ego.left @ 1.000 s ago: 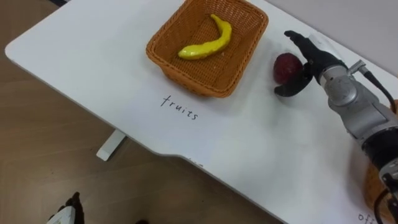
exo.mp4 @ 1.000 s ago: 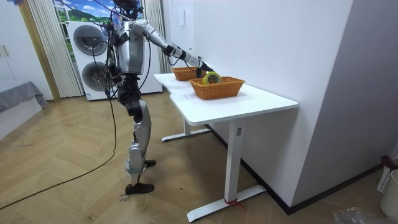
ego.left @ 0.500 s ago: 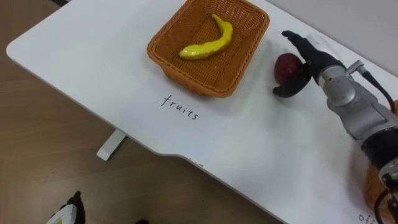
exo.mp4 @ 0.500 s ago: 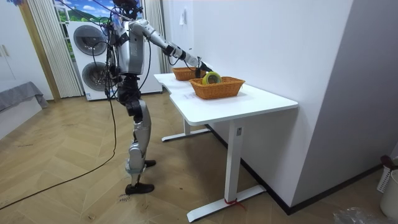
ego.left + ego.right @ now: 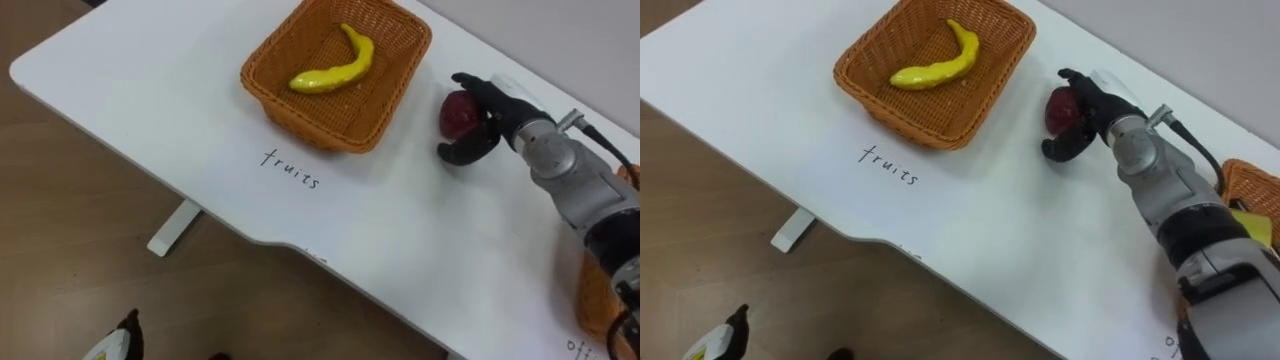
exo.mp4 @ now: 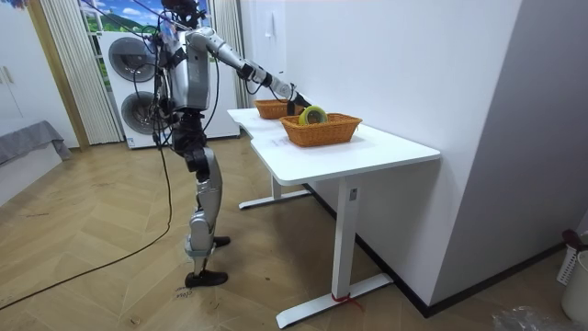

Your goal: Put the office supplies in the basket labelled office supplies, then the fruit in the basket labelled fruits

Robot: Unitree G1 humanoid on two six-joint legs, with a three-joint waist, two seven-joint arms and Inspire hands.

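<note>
A "fruits" label (image 5: 290,171) fronts the basket (image 5: 330,128); right hand (image 5: 497,108) is open around a red fruit (image 5: 458,115).

White desk (image 5: 150,90) marked with a black handwritten word. Orange-brown woven basket (image 5: 310,120) holding a yellow banana (image 5: 335,68). Dark red fruit (image 5: 459,115) inside the black fingers (image 5: 468,82) of the right hand (image 5: 495,112), whose wrist is silver-grey. Brown wooden floor (image 5: 70,230), herringbone-patterned in the room view

Home laundry corner; stacked washing machines (image 6: 140,85); curtains (image 6: 62,74); parquet floor (image 6: 101,276); white desk (image 6: 386,152)
</note>
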